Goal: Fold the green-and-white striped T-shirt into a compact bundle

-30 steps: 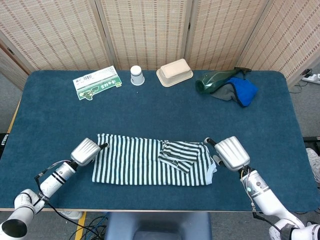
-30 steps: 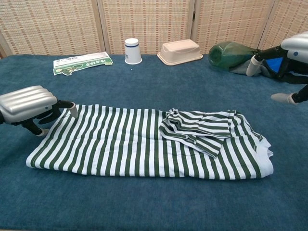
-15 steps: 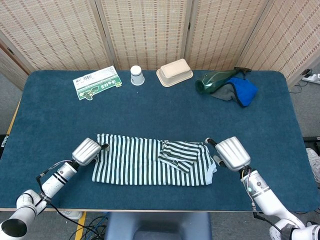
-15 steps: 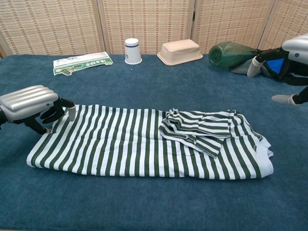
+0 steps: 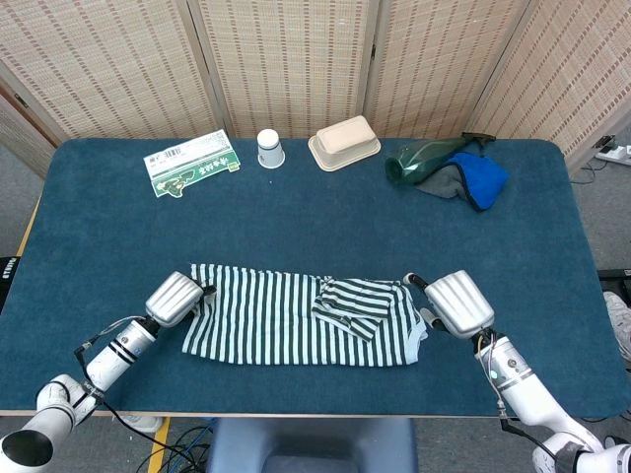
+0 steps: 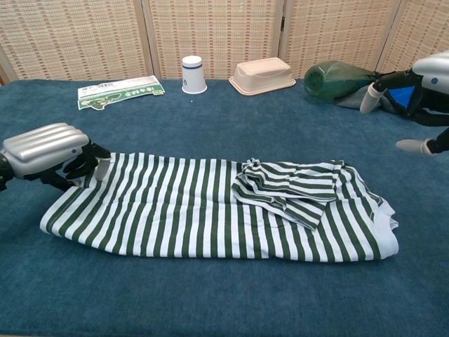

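Observation:
The green-and-white striped T-shirt (image 5: 286, 320) (image 6: 189, 210) lies flat as a long band across the near part of the blue table (image 5: 315, 227), with a sleeve folded onto its right half. My left hand (image 5: 175, 298) (image 6: 48, 146) sits over the shirt's left end, fingers curled down onto the far left corner and gripping the cloth. My right hand (image 5: 458, 303) (image 6: 429, 81) hovers just off the shirt's right end with its fingers spread and nothing in them.
Along the table's far edge stand a green-and-white packet (image 5: 190, 163), a paper cup (image 5: 269, 149), a tan lidded container (image 5: 344, 142), a green bottle (image 5: 424, 158) and a blue-and-grey cloth (image 5: 475, 181). Woven screens close off the back.
My left hand has stayed at the shirt's left end and its fingers have curled onto the corner; the shirt's left edge has drawn in slightly. The right hand has barely moved.

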Action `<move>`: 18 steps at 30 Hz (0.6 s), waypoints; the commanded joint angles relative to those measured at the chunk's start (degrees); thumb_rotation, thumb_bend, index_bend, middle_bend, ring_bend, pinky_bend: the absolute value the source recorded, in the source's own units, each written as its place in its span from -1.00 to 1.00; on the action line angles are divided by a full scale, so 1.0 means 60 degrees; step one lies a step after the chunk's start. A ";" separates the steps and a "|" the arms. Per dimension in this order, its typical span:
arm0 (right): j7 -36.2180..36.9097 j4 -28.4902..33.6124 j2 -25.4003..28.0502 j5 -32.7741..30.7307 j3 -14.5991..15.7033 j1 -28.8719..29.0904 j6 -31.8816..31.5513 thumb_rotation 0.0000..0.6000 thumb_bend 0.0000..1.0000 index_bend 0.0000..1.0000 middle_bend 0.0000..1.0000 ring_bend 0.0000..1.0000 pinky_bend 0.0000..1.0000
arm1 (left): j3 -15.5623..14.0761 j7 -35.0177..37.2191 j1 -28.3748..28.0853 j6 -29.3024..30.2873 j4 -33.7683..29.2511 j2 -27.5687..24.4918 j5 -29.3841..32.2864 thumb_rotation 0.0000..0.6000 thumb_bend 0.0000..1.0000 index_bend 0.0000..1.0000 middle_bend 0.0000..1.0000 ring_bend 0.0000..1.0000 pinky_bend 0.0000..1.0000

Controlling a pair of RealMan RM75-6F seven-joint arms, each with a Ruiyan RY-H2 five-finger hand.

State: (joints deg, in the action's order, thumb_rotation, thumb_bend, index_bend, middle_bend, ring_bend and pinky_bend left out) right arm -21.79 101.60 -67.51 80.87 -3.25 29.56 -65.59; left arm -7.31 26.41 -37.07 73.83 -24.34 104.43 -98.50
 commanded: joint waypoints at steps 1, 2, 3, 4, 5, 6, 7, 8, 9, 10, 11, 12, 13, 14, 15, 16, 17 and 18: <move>0.0056 -0.0026 0.0002 0.0033 -0.0005 -0.0013 0.0018 1.00 -0.39 -0.45 0.86 1.00 1.00 | 0.0010 -0.0096 -0.0018 0.0021 -0.0142 -0.0039 0.0006 1.00 0.05 0.25 0.75 0.58 0.89; 0.0077 -0.0033 0.0003 0.0048 -0.0005 -0.0015 0.0026 1.00 -0.39 -0.45 0.86 1.00 1.00 | 0.0019 -0.0119 -0.0018 0.0036 -0.0193 -0.0057 0.0012 1.00 0.09 0.28 0.75 0.59 0.89; 0.0112 -0.0040 0.0003 0.0070 -0.0006 -0.0019 0.0032 1.00 -0.39 -0.45 0.86 1.00 1.00 | 0.0032 -0.0151 -0.0016 0.0067 -0.0262 -0.0086 0.0021 1.00 0.11 0.29 0.76 0.59 0.89; 0.0141 -0.0044 0.0003 0.0088 -0.0008 -0.0025 0.0030 1.00 -0.39 -0.45 0.86 1.00 1.00 | 0.0042 -0.0168 -0.0008 0.0095 -0.0319 -0.0114 0.0030 1.00 0.14 0.31 0.76 0.60 0.89; 0.0171 -0.0048 0.0003 0.0106 -0.0012 -0.0030 0.0026 1.00 -0.39 -0.45 0.86 1.00 1.00 | 0.0052 -0.0180 0.0004 0.0123 -0.0383 -0.0146 0.0040 1.00 0.17 0.32 0.77 0.60 0.89; 0.0205 -0.0057 0.0001 0.0133 -0.0015 -0.0040 0.0015 1.00 -0.39 -0.45 0.86 1.00 1.00 | 0.0066 -0.0194 0.0025 0.0159 -0.0478 -0.0199 0.0058 1.00 0.19 0.33 0.77 0.60 0.89; 0.0227 -0.0064 -0.0002 0.0155 -0.0017 -0.0047 0.0007 1.00 -0.39 -0.45 0.86 1.00 1.00 | 0.0081 -0.0203 0.0043 0.0183 -0.0555 -0.0246 0.0076 1.00 0.21 0.34 0.77 0.61 0.89; 0.0252 -0.0071 -0.0008 0.0181 -0.0019 -0.0053 0.0001 1.00 -0.39 -0.45 0.86 1.00 1.00 | 0.0105 -0.0216 0.0068 0.0207 -0.0665 -0.0319 0.0109 1.00 0.24 0.34 0.77 0.61 0.89; 0.0268 -0.0072 -0.0011 0.0202 -0.0019 -0.0059 -0.0003 1.00 -0.39 -0.45 0.86 1.00 1.00 | 0.0127 -0.0225 0.0090 0.0219 -0.0751 -0.0381 0.0139 1.00 0.26 0.35 0.78 0.61 0.89; 0.0285 -0.0072 -0.0015 0.0223 -0.0019 -0.0064 -0.0008 1.00 -0.39 -0.45 0.86 1.00 1.00 | 0.0155 -0.0236 0.0112 0.0219 -0.0836 -0.0450 0.0179 1.00 0.28 0.36 0.78 0.61 0.89; 0.0306 -0.0067 -0.0017 0.0252 -0.0020 -0.0074 -0.0020 1.00 -0.39 -0.45 0.86 1.00 1.00 | 0.0209 -0.0265 0.0145 0.0191 -0.0953 -0.0551 0.0259 1.00 0.31 0.36 0.78 0.61 0.89; 0.0315 -0.0065 -0.0019 0.0275 -0.0020 -0.0081 -0.0031 1.00 -0.39 -0.45 0.86 1.00 1.00 | 0.0255 -0.0278 0.0169 0.0154 -0.1059 -0.0640 0.0327 1.00 0.32 0.36 0.78 0.61 0.89; 0.0320 -0.0063 -0.0021 0.0293 -0.0020 -0.0090 -0.0042 1.00 -0.39 -0.45 0.86 1.00 1.00 | 0.0302 -0.0266 0.0196 0.0128 -0.1183 -0.0737 0.0397 1.00 0.33 0.36 0.78 0.61 0.89; 0.0324 -0.0055 -0.0020 0.0310 -0.0020 -0.0099 -0.0053 1.00 -0.39 -0.45 0.86 1.00 1.00 | 0.0349 -0.0243 0.0226 0.0109 -0.1314 -0.0835 0.0468 1.00 0.34 0.36 0.78 0.61 0.89; 0.0329 -0.0043 -0.0017 0.0331 -0.0021 -0.0111 -0.0069 1.00 -0.39 -0.45 0.86 1.00 1.00 | 0.0392 -0.0221 0.0269 0.0073 -0.1483 -0.0972 0.0545 1.00 0.34 0.36 0.78 0.61 0.89; 0.0332 -0.0036 -0.0017 0.0344 -0.0025 -0.0119 -0.0081 1.00 -0.39 -0.45 0.86 1.00 1.00 | 0.0411 -0.0211 0.0301 0.0039 -0.1605 -0.1080 0.0593 1.00 0.35 0.36 0.78 0.60 0.89; 0.0334 -0.0028 -0.0017 0.0356 -0.0027 -0.0128 -0.0092 1.00 -0.39 -0.45 0.86 1.00 1.00 | 0.0427 -0.0210 0.0335 0.0009 -0.1723 -0.1185 0.0637 1.00 0.36 0.36 0.78 0.60 0.89; 0.0335 -0.0012 -0.0017 0.0372 -0.0031 -0.0138 -0.0104 1.00 -0.39 -0.45 0.86 1.00 1.00 | 0.0441 -0.0228 0.0386 -0.0036 -0.1866 -0.1317 0.0692 1.00 0.36 0.36 0.78 0.60 0.89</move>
State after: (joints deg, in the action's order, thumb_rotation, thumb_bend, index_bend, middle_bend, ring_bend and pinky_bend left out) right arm -19.79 101.53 -67.61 83.10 -3.43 28.74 -66.21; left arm -5.03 25.04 -35.30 74.11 -34.33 97.68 -95.06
